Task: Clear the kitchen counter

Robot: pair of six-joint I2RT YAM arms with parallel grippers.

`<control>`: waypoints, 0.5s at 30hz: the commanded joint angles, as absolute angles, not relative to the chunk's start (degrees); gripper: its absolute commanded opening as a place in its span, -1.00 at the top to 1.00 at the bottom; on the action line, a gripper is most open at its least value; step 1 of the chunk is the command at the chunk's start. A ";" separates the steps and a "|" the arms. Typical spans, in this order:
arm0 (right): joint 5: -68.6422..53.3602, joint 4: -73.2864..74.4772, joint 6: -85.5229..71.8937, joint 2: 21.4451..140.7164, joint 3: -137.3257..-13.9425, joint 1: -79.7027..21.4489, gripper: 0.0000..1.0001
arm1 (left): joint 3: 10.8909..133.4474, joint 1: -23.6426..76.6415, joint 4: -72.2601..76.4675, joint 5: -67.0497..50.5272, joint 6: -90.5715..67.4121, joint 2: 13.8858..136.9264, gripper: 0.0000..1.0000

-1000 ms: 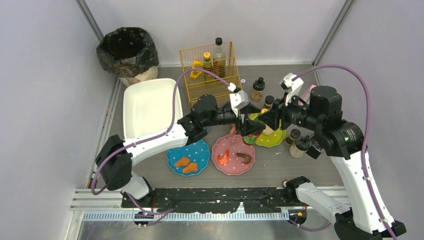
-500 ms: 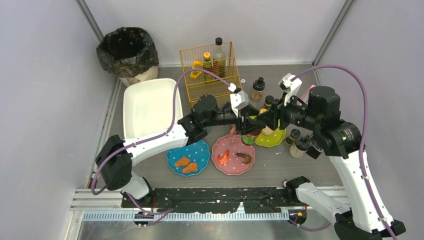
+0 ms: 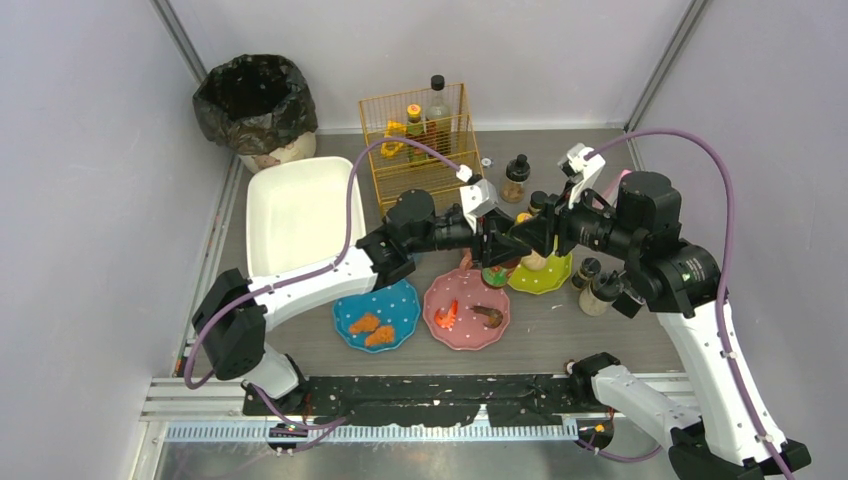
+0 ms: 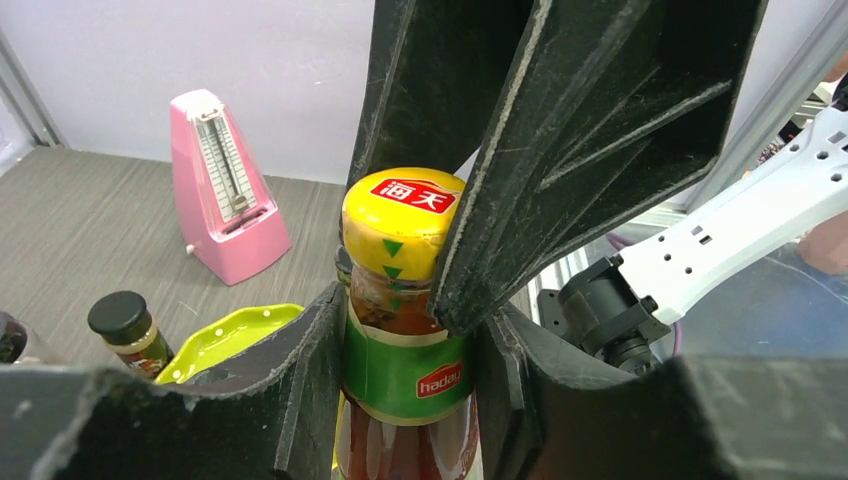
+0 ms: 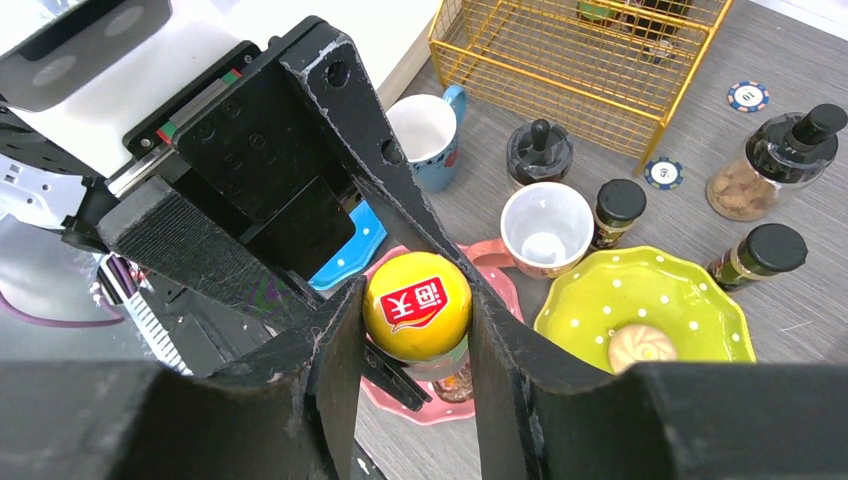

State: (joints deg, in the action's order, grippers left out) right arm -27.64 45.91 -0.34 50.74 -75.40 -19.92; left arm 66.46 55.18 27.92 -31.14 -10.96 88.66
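Note:
A sauce bottle (image 4: 405, 375) with a green label and a yellow cap (image 5: 416, 303) hangs above the grey wood-grain kitchen counter (image 3: 560, 335), between both grippers. My left gripper (image 4: 408, 350) is shut on its labelled neck. My right gripper (image 5: 416, 320) is shut on the yellow cap from the other side. In the top view the left gripper (image 3: 490, 243) and the right gripper (image 3: 517, 240) meet over the left edge of the green plate. The bottle's body is mostly hidden there.
A white tub (image 3: 290, 210) lies at the left and a black-bagged bin (image 3: 255, 100) behind it. A yellow wire basket (image 3: 420, 135) holds bottles. A blue plate (image 3: 378, 312), green plate (image 3: 548, 277), two mugs (image 5: 545, 225), spice jars (image 3: 597, 290) and a pink metronome (image 4: 225, 185) stand around.
The left gripper has just closed around the bottle; the right gripper was already closed. The joined pair has stayed in place. Nothing else has moved.

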 commanded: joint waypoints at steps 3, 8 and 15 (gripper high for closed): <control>-28.56 36.56 -3.81 48.03 -74.75 -20.30 0.14 | 65.42 55.16 33.30 -26.59 -12.13 86.63 1.00; -23.36 33.34 -5.87 44.61 -73.04 -20.28 -0.73 | 63.54 52.56 31.48 -21.17 -11.95 83.72 1.00; -14.02 28.06 -6.32 36.80 -67.22 -20.30 -0.91 | 66.23 44.89 26.42 -15.69 -9.88 79.24 1.00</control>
State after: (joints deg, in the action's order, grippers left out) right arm -20.73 34.35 -5.17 40.66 -70.15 -20.05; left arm 61.56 49.17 21.30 -21.08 -11.62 87.02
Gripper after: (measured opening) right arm 0.961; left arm 0.448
